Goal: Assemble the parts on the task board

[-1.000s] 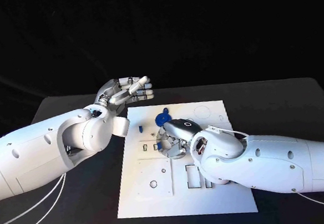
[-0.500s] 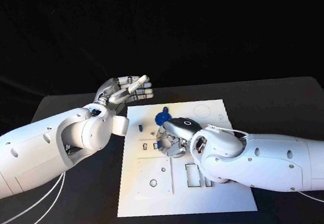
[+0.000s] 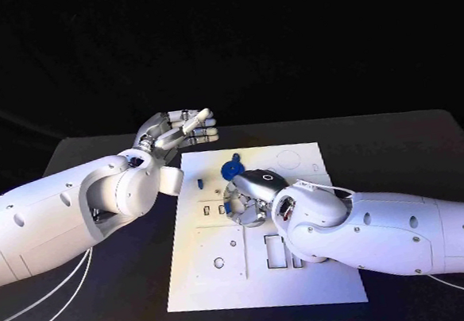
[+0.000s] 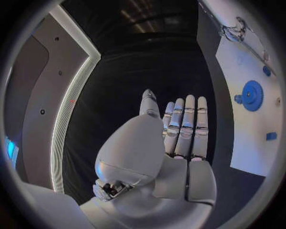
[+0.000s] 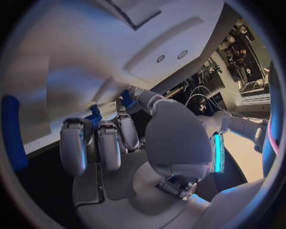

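Hovering low over the task board [image 3: 266, 284], the right hand [image 3: 251, 198] is pinching a small blue part [image 5: 94, 116], and the blue gear [image 3: 233, 167] is lying just beyond its fingertips. The left hand [image 3: 178, 129] is waiting off the board's far-left corner, fingers straight, holding nothing.

Black table [image 3: 112, 304] — apparently bearing task board [image 3: 300, 151]
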### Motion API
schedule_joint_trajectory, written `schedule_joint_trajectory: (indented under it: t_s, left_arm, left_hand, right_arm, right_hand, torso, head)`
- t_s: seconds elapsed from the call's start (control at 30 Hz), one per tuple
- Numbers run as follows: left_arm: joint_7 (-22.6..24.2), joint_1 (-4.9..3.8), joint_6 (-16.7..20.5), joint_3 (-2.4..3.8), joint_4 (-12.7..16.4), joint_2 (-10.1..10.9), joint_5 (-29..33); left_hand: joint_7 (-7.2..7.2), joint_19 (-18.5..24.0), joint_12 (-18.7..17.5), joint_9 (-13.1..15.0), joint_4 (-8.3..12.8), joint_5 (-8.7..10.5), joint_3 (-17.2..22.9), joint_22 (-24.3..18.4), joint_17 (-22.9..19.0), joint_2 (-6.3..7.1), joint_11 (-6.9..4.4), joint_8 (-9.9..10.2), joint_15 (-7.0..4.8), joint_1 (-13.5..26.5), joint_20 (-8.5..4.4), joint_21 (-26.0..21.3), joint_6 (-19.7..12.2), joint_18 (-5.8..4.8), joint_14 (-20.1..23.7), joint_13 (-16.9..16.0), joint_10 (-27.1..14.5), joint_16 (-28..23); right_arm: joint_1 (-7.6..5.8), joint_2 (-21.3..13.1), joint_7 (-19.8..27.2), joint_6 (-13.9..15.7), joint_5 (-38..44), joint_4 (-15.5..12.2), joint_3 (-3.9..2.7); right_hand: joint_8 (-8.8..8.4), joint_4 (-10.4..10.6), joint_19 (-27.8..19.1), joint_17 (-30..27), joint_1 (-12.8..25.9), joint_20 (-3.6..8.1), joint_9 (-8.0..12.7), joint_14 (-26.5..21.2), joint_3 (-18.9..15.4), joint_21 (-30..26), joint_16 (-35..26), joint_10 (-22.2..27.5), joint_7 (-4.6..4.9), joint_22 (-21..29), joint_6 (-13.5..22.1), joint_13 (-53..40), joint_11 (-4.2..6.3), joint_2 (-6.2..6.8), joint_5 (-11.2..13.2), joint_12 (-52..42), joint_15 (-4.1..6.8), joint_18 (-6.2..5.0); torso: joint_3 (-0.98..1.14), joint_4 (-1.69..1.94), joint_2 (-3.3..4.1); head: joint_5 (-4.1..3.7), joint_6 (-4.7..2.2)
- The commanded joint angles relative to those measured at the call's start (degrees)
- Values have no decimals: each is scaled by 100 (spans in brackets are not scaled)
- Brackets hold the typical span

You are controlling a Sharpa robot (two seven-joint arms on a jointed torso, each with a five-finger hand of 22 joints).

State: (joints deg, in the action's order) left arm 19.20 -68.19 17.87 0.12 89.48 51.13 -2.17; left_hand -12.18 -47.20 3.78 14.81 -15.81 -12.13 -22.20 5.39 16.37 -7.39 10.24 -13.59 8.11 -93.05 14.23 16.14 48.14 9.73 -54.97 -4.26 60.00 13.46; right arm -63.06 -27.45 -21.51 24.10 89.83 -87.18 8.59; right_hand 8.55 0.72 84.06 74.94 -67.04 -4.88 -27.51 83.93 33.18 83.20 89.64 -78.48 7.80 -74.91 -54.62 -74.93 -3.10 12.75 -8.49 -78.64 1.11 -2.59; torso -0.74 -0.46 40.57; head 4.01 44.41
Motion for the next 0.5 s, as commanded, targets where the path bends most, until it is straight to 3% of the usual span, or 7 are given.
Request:
schedule_joint_trajectory:
  t_s: [0.03, 0.17, 0.33, 0.5]
  left_arm:
    - [18, -2, -108, 3, 8, -8, 14]
    - [17, -2, -109, 3, 6, -8, 14]
    - [15, -2, -109, 3, 3, -8, 14]
    - [-34, -2, -105, 2, -11, -9, -34]
  left_hand:
    - [-19, -7, -8, 7, -13, 34, -31, -10, 7, -63, -11, 12, 7, 11, 21, -37, -43, 65, 32, 3, -43, -27]
    - [-19, -7, -8, 7, -13, 34, -31, -10, 7, -63, -11, 12, 7, 11, 21, -37, -43, 65, 32, 3, -43, -27]
    - [-19, -7, -8, 7, -13, 34, -31, -10, 7, -63, -11, 12, 7, 11, 21, -37, -43, 65, 32, 3, -43, -27]
    - [-22, -4, -10, 14, -16, 36, -46, -13, 14, -67, -12, 13, 9, 14, 22, -41, -49, 65, 40, 4, -51, -33]
  right_arm:
    - [7, 3, -7, -20, 91, -3, 4]
    - [7, 7, 17, 29, 91, -8, 4]
    - [7, 6, 55, 124, 91, -24, 4]
    - [9, -62, 92, 283, 118, -120, 4]
  right_hand:
    - [-71, 13, 92, 1506, 16, -63, 38, 607, -76, -32, 36, 53, 15, -1036, 91, -14, -23, 76, 91, 45, -53, 57]
    - [-94, 25, 89, 1506, 24, -75, 61, 607, -118, -39, 36, 64, 25, -1034, 123, -4, -34, 91, 152, 53, -64, 55]
    - [-184, 116, 78, 1506, 54, -110, 155, 607, -363, -67, 36, 106, 57, -1026, 262, 32, -67, 115, 436, 80, -96, 49]
    - [-281, 468, 55, 1506, -278, -164, 352, 607, -1379, -132, 36, 232, 117, -1010, 454, 153, -126, -42, 536, 169, -149, 36]
  torso:
    - [0, 3, 0]
    - [2, 1, 0]
    - [4, -2, 0]
    - [6, 2, -3]
  head:
    - [-1, 2]
    - [-1, 6]
    - [-3, 3]
    - [-6, -7]
